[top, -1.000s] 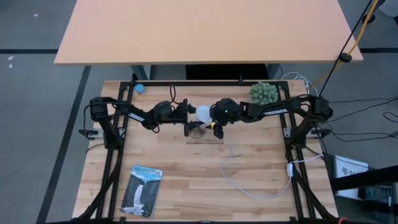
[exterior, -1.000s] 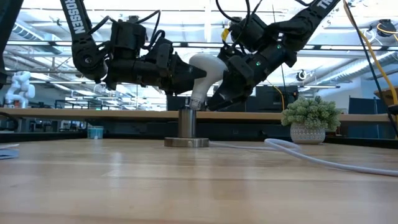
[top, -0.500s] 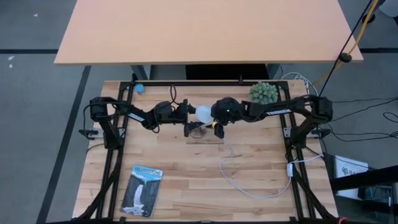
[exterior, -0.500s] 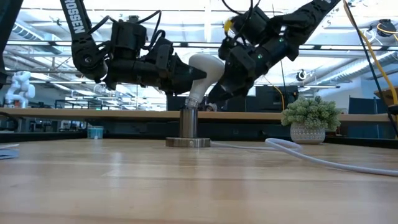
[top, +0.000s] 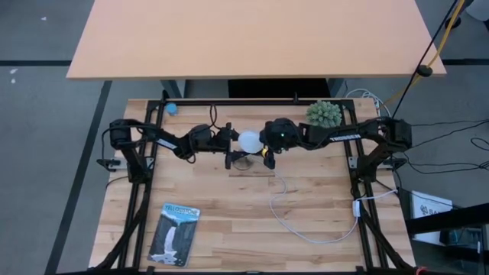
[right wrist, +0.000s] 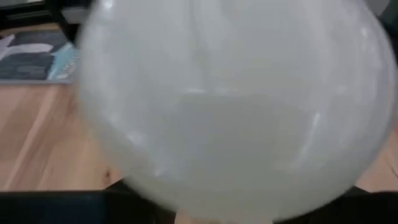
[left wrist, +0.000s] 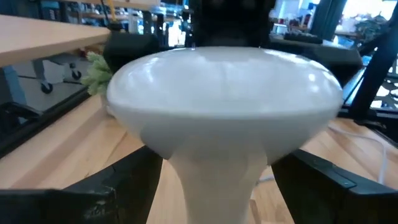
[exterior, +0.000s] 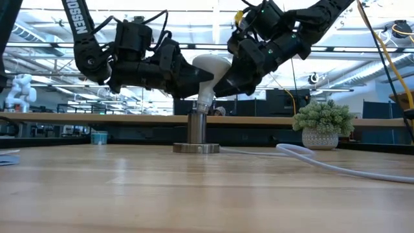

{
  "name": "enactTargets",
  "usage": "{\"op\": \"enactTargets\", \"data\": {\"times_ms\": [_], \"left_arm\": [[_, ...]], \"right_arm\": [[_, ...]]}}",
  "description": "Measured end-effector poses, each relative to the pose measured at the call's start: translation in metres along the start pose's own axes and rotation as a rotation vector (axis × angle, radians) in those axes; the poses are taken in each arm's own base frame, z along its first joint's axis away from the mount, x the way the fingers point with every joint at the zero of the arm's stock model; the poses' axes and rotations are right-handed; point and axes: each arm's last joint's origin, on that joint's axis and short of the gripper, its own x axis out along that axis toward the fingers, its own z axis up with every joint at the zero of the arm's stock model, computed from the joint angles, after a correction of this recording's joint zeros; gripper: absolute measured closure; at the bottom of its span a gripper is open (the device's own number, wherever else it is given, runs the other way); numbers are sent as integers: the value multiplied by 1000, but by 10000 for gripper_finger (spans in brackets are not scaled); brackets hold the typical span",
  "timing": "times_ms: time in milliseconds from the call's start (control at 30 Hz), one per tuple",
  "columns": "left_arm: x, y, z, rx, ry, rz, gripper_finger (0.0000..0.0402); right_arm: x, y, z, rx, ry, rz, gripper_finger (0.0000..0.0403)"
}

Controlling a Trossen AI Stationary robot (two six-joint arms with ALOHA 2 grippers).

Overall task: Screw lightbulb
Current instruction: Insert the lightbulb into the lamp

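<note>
The white lightbulb (exterior: 210, 66) leans to the right with its narrow base in the round grey socket (exterior: 196, 134) at the table's middle; it also shows in the high view (top: 249, 140). My left gripper (exterior: 194, 81) reaches in from the table's left and is part open around the bulb's neck under the globe. My right gripper (exterior: 228, 72) comes from the right and slants down onto the globe, which fills the right wrist view (right wrist: 230, 106). The socket's white cord (top: 306, 225) runs off toward the right near side. My left gripper straddles the bulb's tapering neck (left wrist: 217, 174) just below the globe, one finger (left wrist: 118, 186) on each side, coming in level from the table's left. The bulb leans to the right, its base in the socket. My right gripper meets the globe's right side (exterior: 223, 68), slanting down from the upper right. The globe hides its fingertips, so the exact hold does not show.
A potted green plant (top: 324, 114) stands at the back right. A flat blue book or magazine lies at the near left. A small blue thing (top: 172, 108) sits at the far left edge. Bare wood lies toward the near edge.
My right gripper has risen and turned at the globe. The bulb, tilted toward the right a second ago, still leans a little that way on the socket, its globe moved and its base staying in place. My left gripper has kept still at the neck.
</note>
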Motion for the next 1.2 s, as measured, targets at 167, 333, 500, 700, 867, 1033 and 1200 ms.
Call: {"op": "enactTargets", "data": {"times_ms": [167, 333, 500, 700, 867, 1033, 1200], "left_arm": [[-7, -2, 15, 4, 8, 7, 106], [-13, -3, 17, 20, 103, 82, 106], [-12, -9, 12, 18, 147, 102, 106], [-11, -13, 9, 21, 172, 158, 106], [-9, -18, 14, 68, 122, 144, 106], [-8, -20, 14, 79, 115, 155, 106], [-8, -20, 12, 46, 139, 164, 106]], "right_arm": [[0, 4, 7, -28, -14, 13, 238], [-1, 5, 20, -63, -50, 10, 248], [7, 4, 18, -69, -32, 15, 257], [19, 4, 8, -58, 11, 18, 264], [17, 4, 14, -63, -7, 18, 264], [16, 5, 22, -82, -5, 17, 264], [15, 5, 20, -79, 27, 15, 264]]}}
